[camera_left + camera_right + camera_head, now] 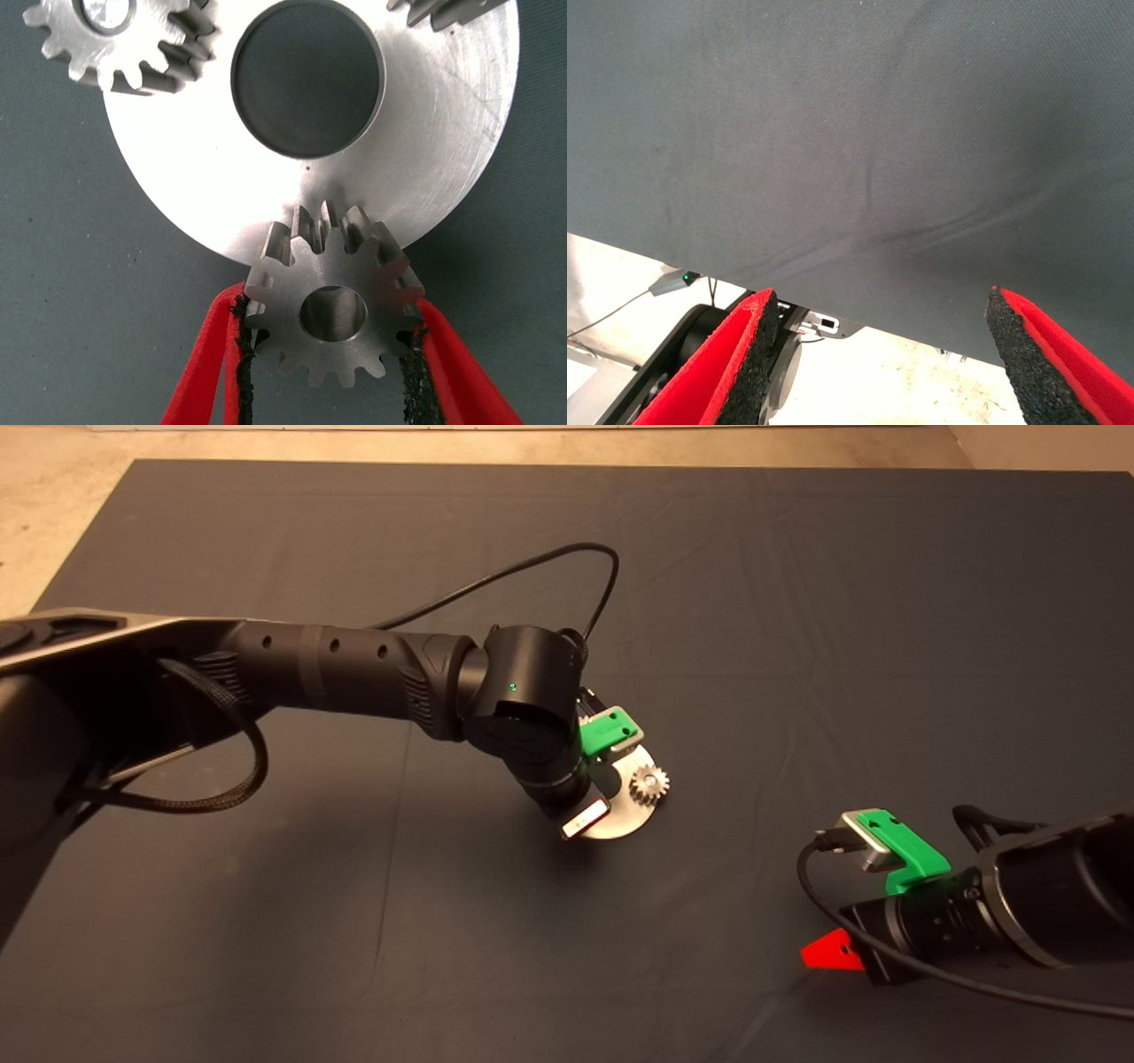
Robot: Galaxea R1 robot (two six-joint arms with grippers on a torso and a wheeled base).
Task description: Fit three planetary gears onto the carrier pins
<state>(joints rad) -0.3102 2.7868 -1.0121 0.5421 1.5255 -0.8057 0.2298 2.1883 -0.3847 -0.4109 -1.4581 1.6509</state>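
Left gripper [330,354] is working over the carrier disc [425,150] near the mat's [797,602] centre, pinching one gear [335,297] btwn its two red fingers [199,372], pads pressing on the toothed rim either side. That held gear is sitting at the disc's edge nearest the gripper, its centre hole showing something pale inside, but can't tell whether that's a pin top or just the disc below, so seating is unconfirmed. Two more gears are already on the disc: one [115,35] w/ a shiny pin end showing through its hole, so prob. fully seated, and another [443,11] only peeking in at the wrist view's edge, so can't judge its fit. In the head view only one gear [649,784] is showing, on the disc's right side; the rest is being hidden by the left arm. Judging progress: approx. two of three done, third being placed now; what's left is pressing it down, letting go and checking mesh. Right gripper [877,372] is waiting low on the mat's right side, fingers partly open, holding nothing.
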